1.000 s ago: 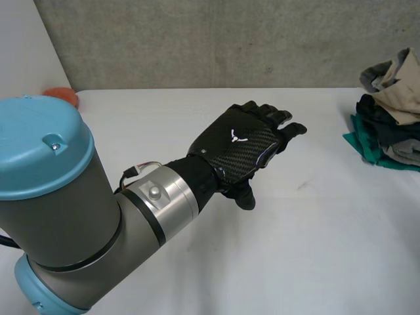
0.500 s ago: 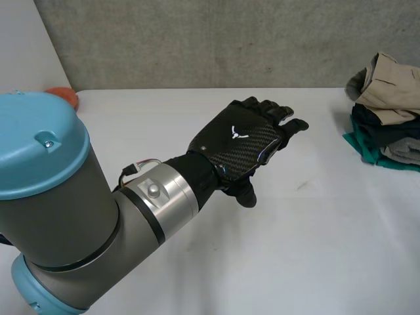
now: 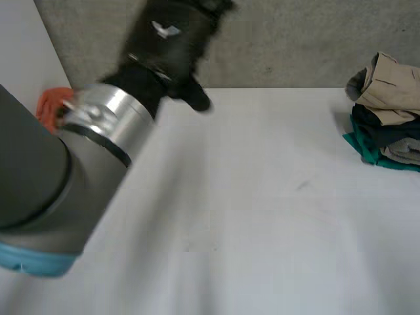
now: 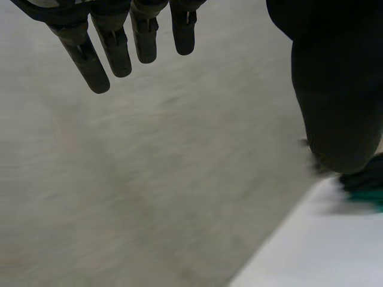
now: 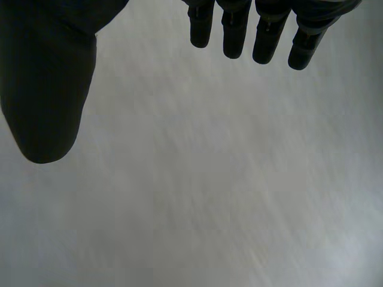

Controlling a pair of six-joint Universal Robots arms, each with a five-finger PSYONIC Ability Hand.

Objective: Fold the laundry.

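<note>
Black carbon weave, glossy, covers the back of my left hand (image 3: 172, 41). It carries a small white emblem, perhaps a winged shape, but it is too smeared to be sure. This hand is high before the rough grey concrete wall (image 3: 295, 39), fingers (image 4: 84, 60) straight and spread, holding nothing. My right hand (image 5: 48, 84) is open in the same way, its matte fingers relaxed over a pale smooth surface. The laundry (image 3: 386, 111) is a stack of folded clothes at the right edge of the white table (image 3: 262, 197), well apart from my left hand: beige on top, navy and grey below, teal underneath. An orange thing (image 3: 51, 104) lies at the far left corner.
</note>
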